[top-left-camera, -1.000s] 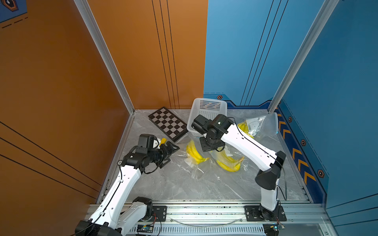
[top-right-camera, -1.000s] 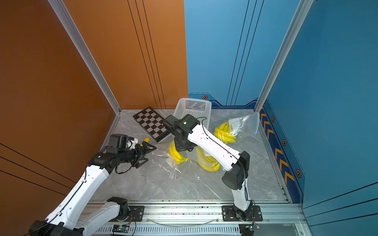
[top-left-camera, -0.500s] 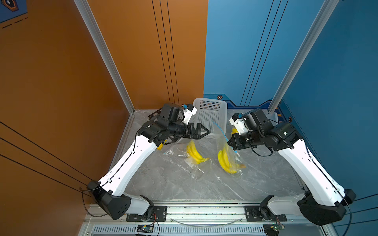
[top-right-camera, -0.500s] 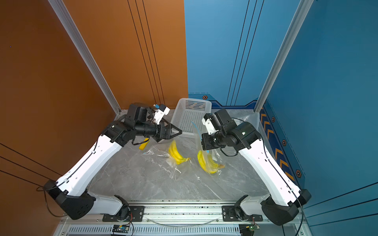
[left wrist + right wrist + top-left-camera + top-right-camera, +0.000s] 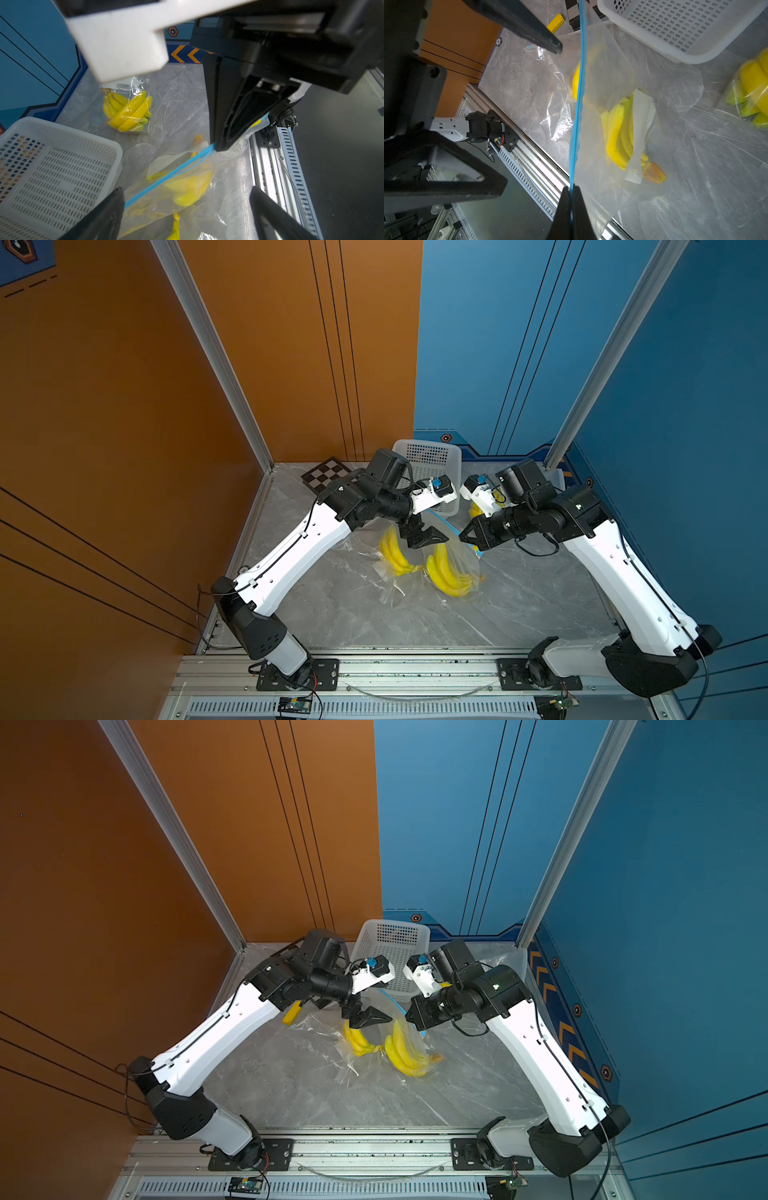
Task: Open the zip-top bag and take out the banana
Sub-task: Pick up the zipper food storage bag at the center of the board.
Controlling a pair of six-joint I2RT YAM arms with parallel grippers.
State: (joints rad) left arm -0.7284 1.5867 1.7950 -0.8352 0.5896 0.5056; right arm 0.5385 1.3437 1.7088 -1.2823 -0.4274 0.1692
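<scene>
A clear zip-top bag (image 5: pixel 453 560) (image 5: pixel 415 1048) with a blue zip strip (image 5: pixel 579 104) (image 5: pixel 176 171) hangs down to the table from my right gripper (image 5: pixel 572 189) (image 5: pixel 463 536) (image 5: pixel 409 1013). That gripper is shut on one end of the strip. Inside the bag is a yellow banana bunch (image 5: pixel 618 133) (image 5: pixel 446 576) (image 5: pixel 401 1054) with a paper label. My left gripper (image 5: pixel 187 193) (image 5: pixel 428 537) (image 5: pixel 372 1017) is open, facing the right one, with the bag's top between its fingers (image 5: pixel 112 207). The strip's other end runs up to one finger; I cannot tell if they touch.
Another banana bunch (image 5: pixel 395 551) lies in a crumpled clear bag on the table to the left. A third bagged bunch (image 5: pixel 128 112) (image 5: pixel 753 89) lies at the back right. A white basket (image 5: pixel 432 456) (image 5: pixel 62 128) stands at the back, beside a checkerboard (image 5: pixel 328 472) and a yellow block (image 5: pixel 292 1013).
Over the last second both arms rose and the right lifted the bag by its zip. In the last half second the left gripper moved down and right, close to the bag's top.
</scene>
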